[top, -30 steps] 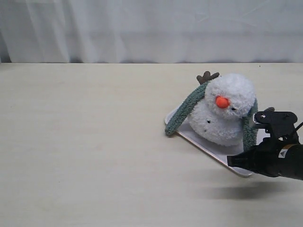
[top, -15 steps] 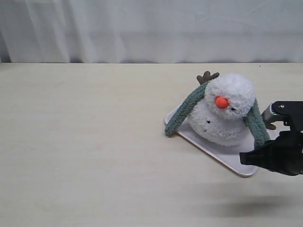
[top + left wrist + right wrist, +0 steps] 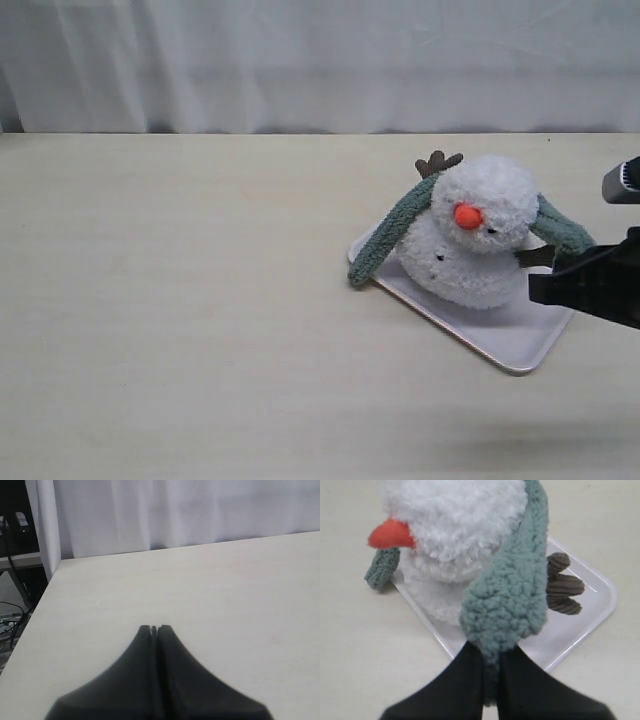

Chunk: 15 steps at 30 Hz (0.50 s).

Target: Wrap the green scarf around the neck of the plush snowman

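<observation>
The pale counter (image 3: 200,300) is filling most of the exterior view. A white rectangular tray (image 3: 505,350) is lying askew on it at the right of the frame. The plush snowman (image 3: 470,240) is sitting on that tray, its orange nose (image 3: 468,215) pointing toward the lower middle of the frame. The green scarf (image 3: 395,228) is running behind its neck. One end is hanging down the snowman's left side in the exterior view, its tip reaching the tray's edge. The other end is being held up at the right edge of the frame, clear of the tray.

The step in hand looks like carrying that lifted end across the front, under the nose. To do it well, the end probably needs carrying low and close to the groove between the two balls, so the strip is settling into the neck and not riding up over the face. The pull should be gentle — the toy is light and could tip or slide off the tray. The brown twig arm (image 3: 562,582) just beside the strip may snag it.

The right tool (image 3: 490,655) is clamping down on the scarf's rounded tip, with the fuzzy end bunching above the jaws. The left tool (image 3: 155,629) is hanging over bare counter, jaws pressed together and holding nothing.
</observation>
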### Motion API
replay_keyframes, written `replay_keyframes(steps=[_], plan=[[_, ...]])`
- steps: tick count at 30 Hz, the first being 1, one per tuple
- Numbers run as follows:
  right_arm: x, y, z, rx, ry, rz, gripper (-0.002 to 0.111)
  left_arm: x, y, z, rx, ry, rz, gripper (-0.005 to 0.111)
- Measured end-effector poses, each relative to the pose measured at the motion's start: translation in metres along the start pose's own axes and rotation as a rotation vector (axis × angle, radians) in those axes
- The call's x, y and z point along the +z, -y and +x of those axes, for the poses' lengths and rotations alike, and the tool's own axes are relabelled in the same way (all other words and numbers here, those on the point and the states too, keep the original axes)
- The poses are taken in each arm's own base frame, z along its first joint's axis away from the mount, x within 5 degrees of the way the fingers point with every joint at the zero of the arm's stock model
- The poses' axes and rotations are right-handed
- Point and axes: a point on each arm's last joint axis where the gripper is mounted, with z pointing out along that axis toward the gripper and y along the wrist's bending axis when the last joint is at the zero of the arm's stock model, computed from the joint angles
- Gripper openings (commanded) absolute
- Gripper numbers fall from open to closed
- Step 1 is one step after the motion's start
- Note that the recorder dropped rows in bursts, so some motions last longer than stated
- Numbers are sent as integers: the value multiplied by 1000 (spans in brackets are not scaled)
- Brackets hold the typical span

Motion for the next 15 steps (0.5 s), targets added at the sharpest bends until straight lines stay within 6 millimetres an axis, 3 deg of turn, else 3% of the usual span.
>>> replay_keyframes(steps=[7, 15], plan=[[-2, 1, 2, -34, -29, 8, 4, 0, 0, 0, 0, 0, 0, 0], [-7, 0, -12, -64, -23, 13, 4, 0, 0, 0, 0, 0, 0, 0]])
